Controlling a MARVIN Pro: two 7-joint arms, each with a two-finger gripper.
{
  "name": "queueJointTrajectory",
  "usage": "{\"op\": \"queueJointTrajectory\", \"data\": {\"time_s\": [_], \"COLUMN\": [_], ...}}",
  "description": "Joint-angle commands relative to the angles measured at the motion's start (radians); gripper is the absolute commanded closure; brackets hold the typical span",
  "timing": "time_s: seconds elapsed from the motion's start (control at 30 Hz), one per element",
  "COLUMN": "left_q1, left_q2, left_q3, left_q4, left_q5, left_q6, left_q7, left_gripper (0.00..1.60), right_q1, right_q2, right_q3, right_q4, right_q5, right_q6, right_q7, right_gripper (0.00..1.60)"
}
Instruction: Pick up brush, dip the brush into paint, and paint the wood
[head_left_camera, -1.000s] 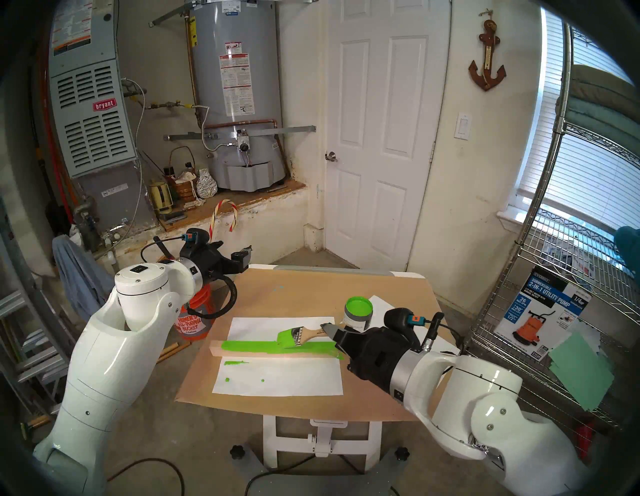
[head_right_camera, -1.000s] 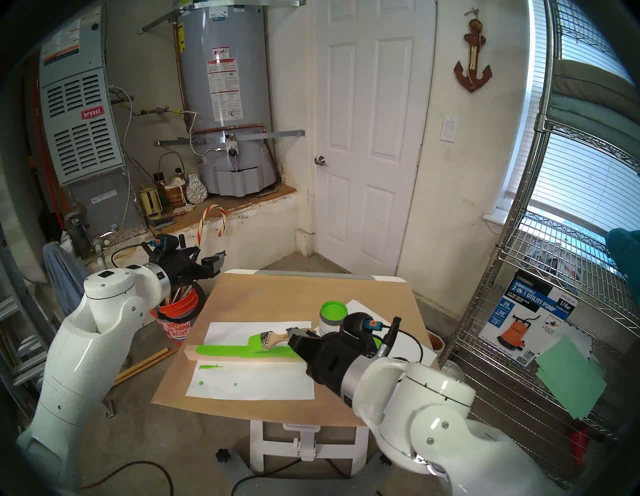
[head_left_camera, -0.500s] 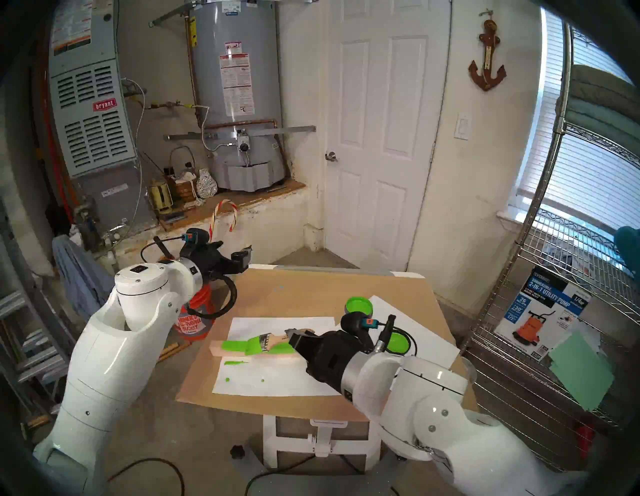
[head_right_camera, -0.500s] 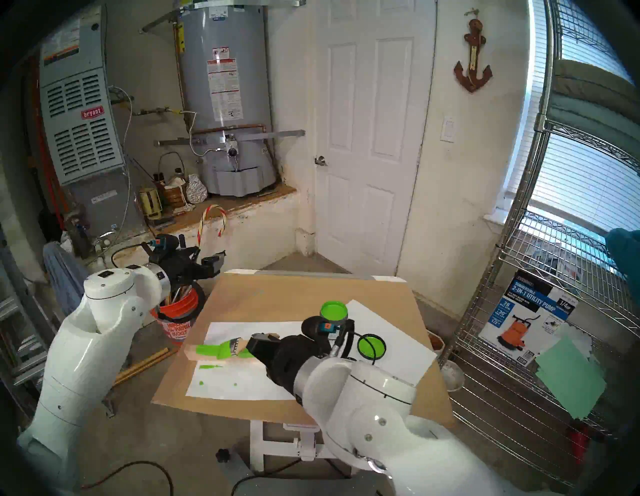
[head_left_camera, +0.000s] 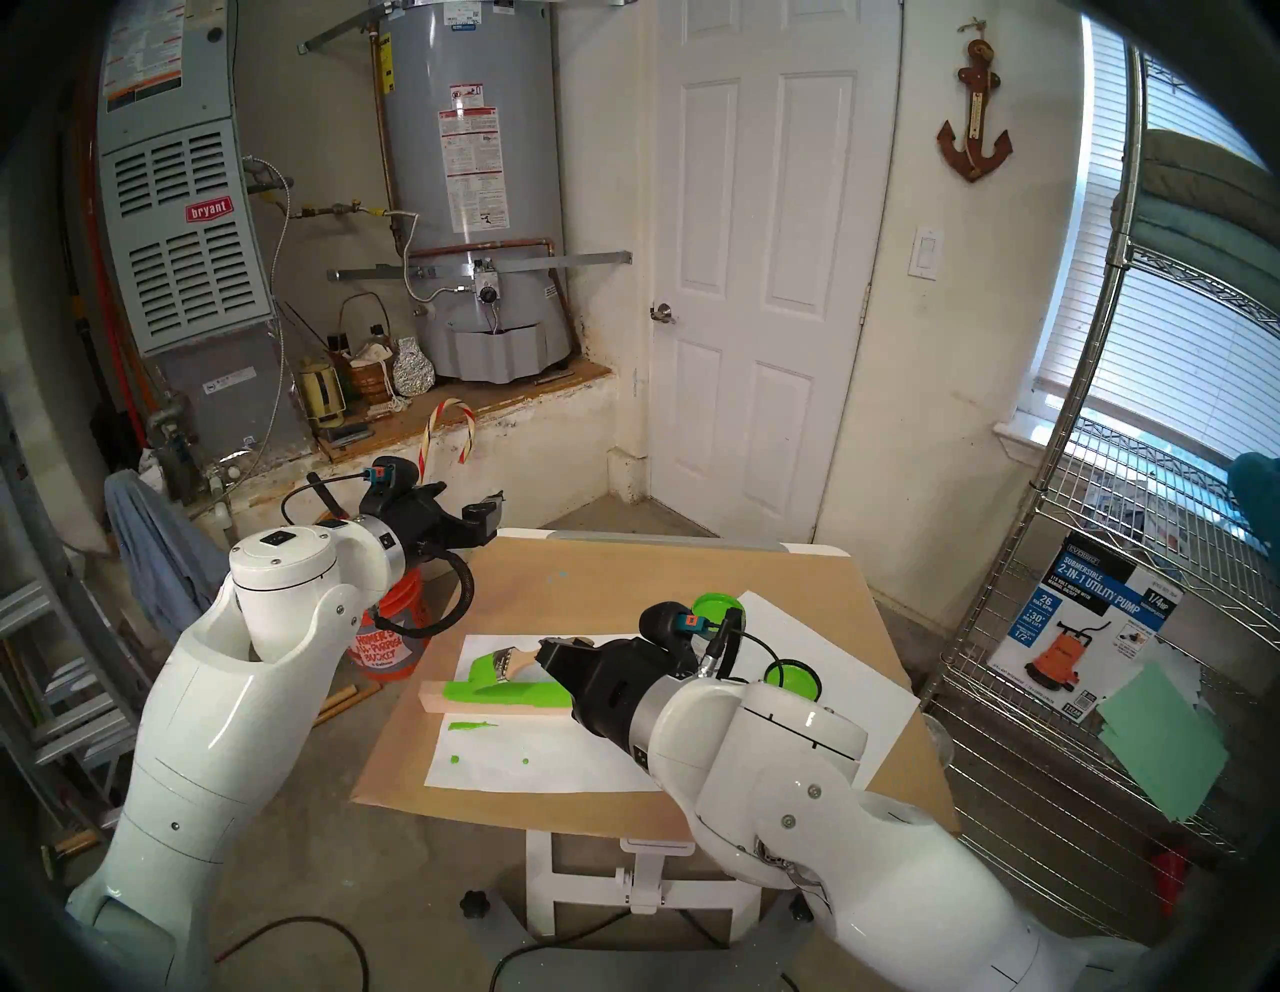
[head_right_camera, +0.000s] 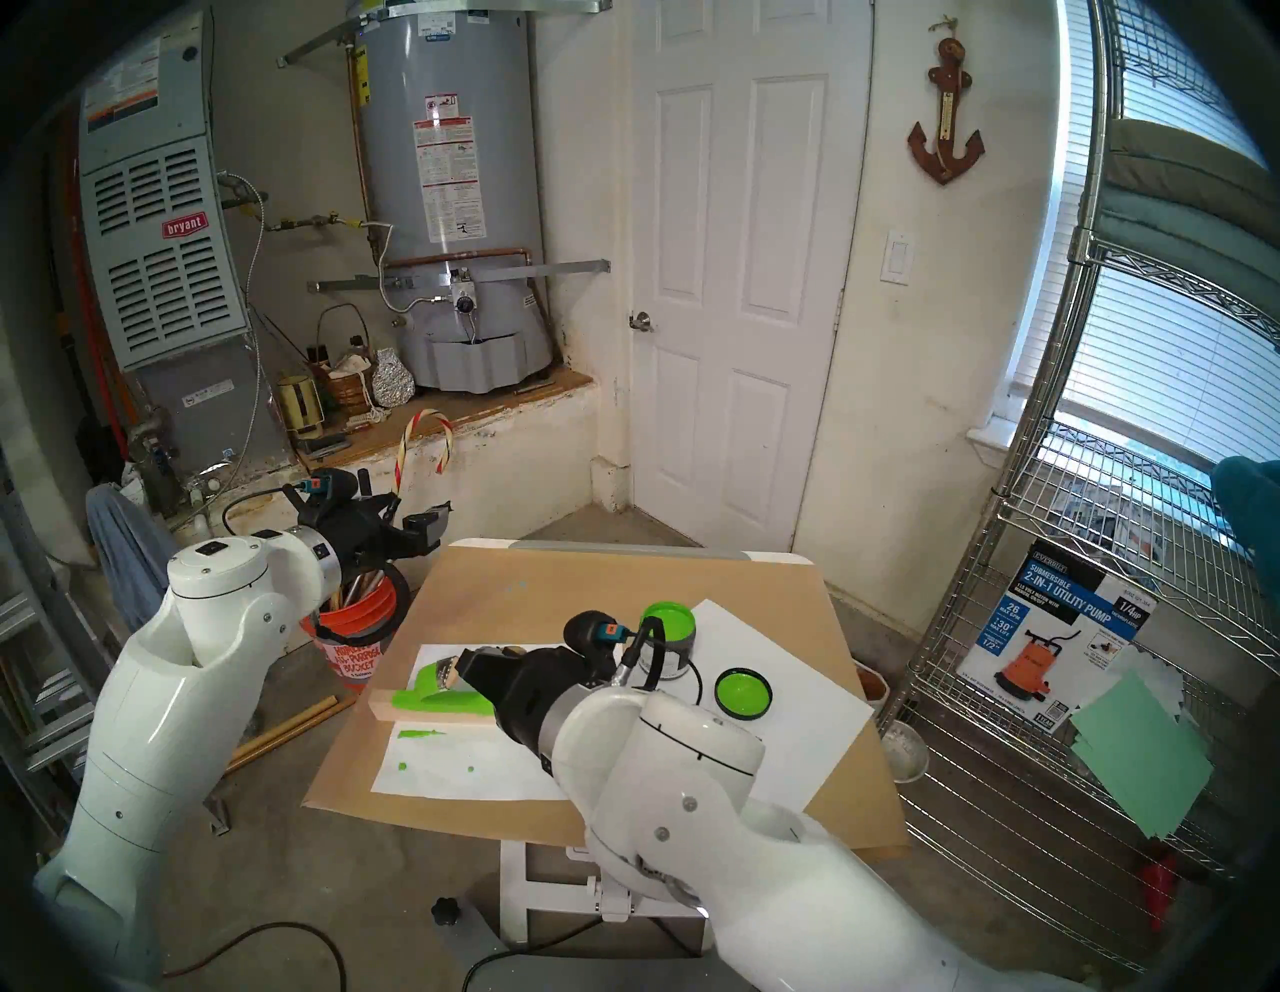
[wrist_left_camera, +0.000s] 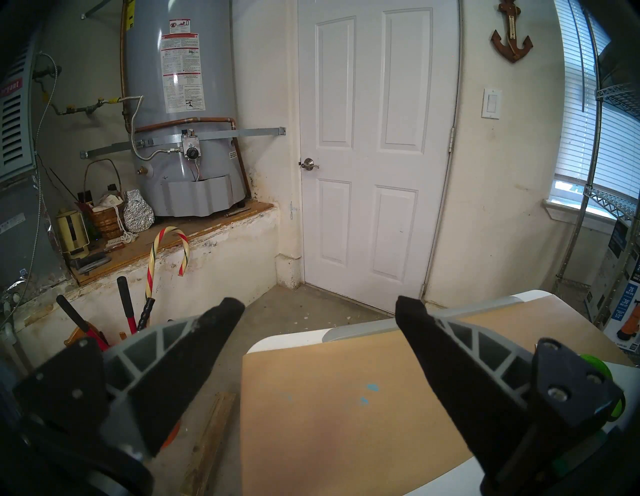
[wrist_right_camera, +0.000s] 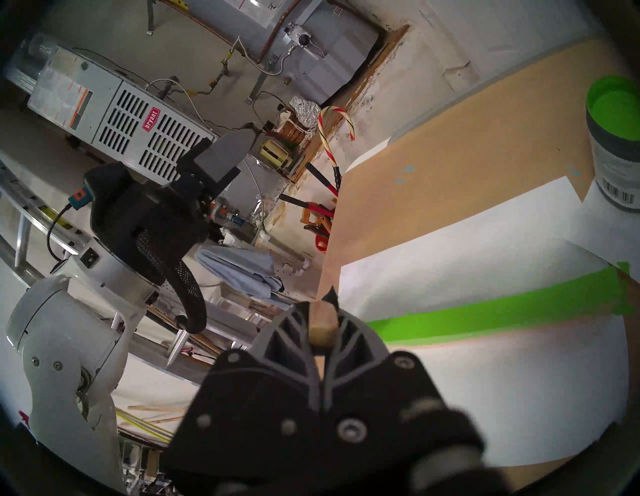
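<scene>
Garage corner: a worktop covered in brown paper, with a water heater, a furnace and a white door behind it.

At centre frame lies one wood bar, green on top, across one of two white paper sheets. The right end effector is clamped on one brush, whose green bristles touch the bar's left part. One paint can stands just right of it, one green-coated lid lower right. The left end effector hangs wide and empty at the worktop's upper left corner.
</scene>
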Motion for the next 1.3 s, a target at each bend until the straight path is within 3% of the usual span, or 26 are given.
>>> {"op": "queueJointTrajectory", "data": {"time_s": [0.0,1.27], "left_q1": [-0.01,-0.009], "left_q2": [0.002,0.002], "left_q3": [-0.009,-0.009], "left_q4": [-0.017,-0.017], "left_q5": [-0.001,-0.002], "left_q6": [-0.002,-0.002], "left_q7": [0.0,0.001], "left_gripper": [0.0,0.0], "right_q1": [0.047,0.053], "right_q2": [-0.063,-0.073], "right_q3": [-0.02,-0.062], "right_q4": [0.006,0.064], "right_q5": [0.003,-0.007], "right_q6": [0.004,0.013], "right_q7": [0.007,0.014], "right_gripper": [1.6,1.6]}}
